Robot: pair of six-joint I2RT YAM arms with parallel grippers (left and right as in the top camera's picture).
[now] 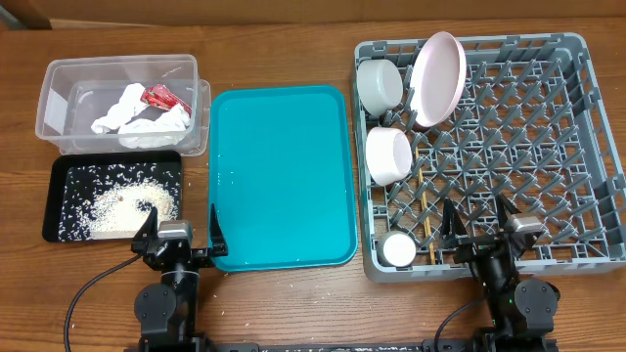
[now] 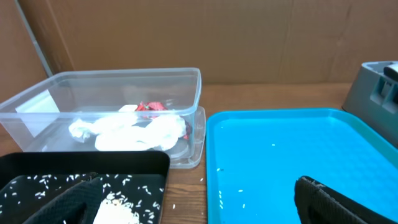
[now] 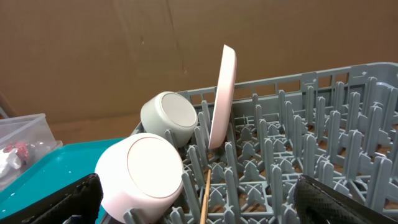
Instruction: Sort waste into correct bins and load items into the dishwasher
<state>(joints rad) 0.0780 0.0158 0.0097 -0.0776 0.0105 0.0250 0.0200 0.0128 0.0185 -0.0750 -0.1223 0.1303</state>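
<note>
Presently, both tools are seen spread wide, with nothing held between their fingers. The left tool [image 1: 181, 233] is held well above the near edge of the worktop [image 1: 293, 39], between the black tray [image 1: 51, 196] and the teal tray [image 1: 284, 166]. The right tool [image 1: 479, 223] is held over the near wall of the dish rack [image 1: 602, 108].

The crumpled napkin [image 1: 132, 112] and the red wrapper [image 1: 164, 96] are found inside the clear tub [image 1: 54, 98] at the far left. The rice [image 1: 127, 203] is heaped and scattered in the black tray, just in front of the tub. A few grains can be seen on the teal tray.

In the rack, the pink plate [image 1: 437, 78] is stood on edge at the far side. A greyish bowl [image 1: 380, 85] is tipped on its side beside it, and a white bowl [image 1: 388, 154] is set nearer. The small cup [image 1: 399, 250] is placed at the rack's near left corner, and the chopsticks [image 1: 426, 220] are laid beside it among the pegs.
</note>
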